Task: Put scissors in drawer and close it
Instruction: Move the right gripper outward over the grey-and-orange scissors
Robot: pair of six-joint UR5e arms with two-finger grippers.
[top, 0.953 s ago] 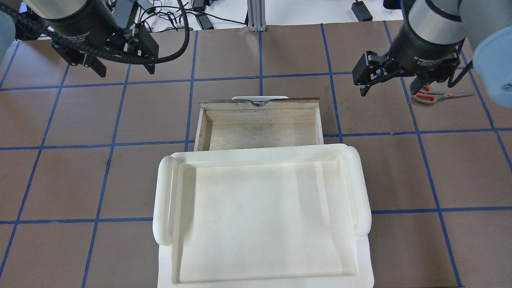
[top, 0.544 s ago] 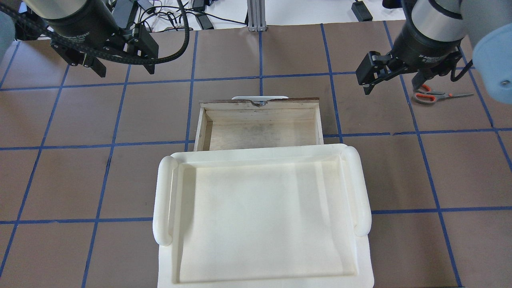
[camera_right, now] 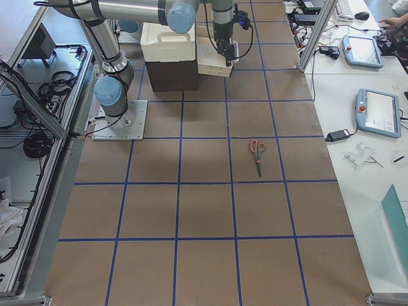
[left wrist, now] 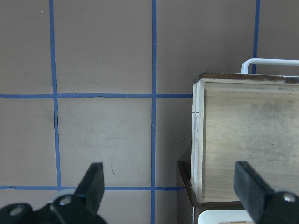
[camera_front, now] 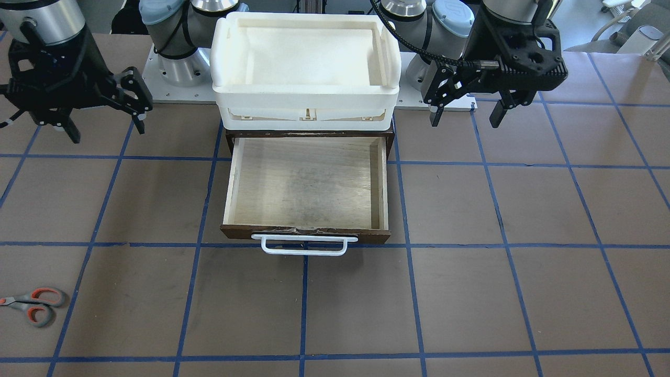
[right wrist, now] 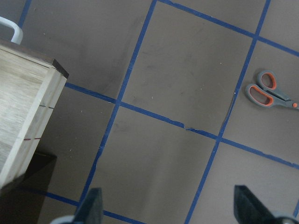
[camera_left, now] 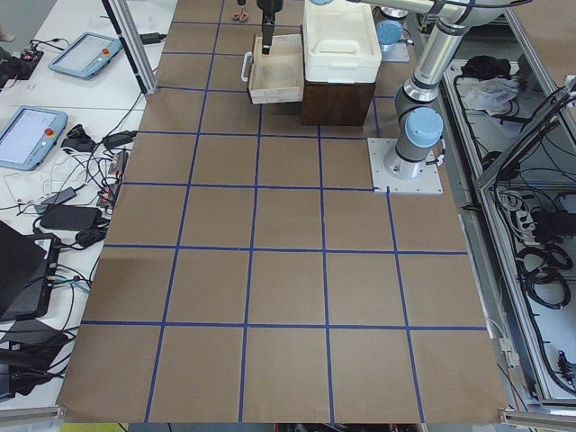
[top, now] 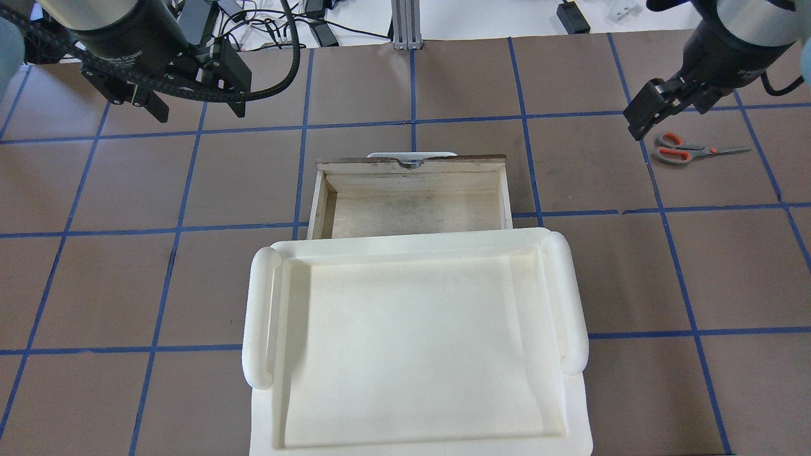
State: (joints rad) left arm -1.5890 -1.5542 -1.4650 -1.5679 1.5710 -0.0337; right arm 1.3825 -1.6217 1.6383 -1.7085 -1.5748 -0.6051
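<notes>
Your right gripper (camera_front: pixel 107 132), jaws wide apart, is nearer the scissors (top: pixel 687 150), which lie flat well to the drawer's (top: pixel 507 196) right, blades pointing away from it. The left gripper's (camera_front: pixel 465 119) jaws are also apart.

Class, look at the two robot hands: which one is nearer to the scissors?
Right. The right hand hovers high above the table on the scissors' side, not touching them; the left hand hangs far off, beyond the drawer.
</notes>
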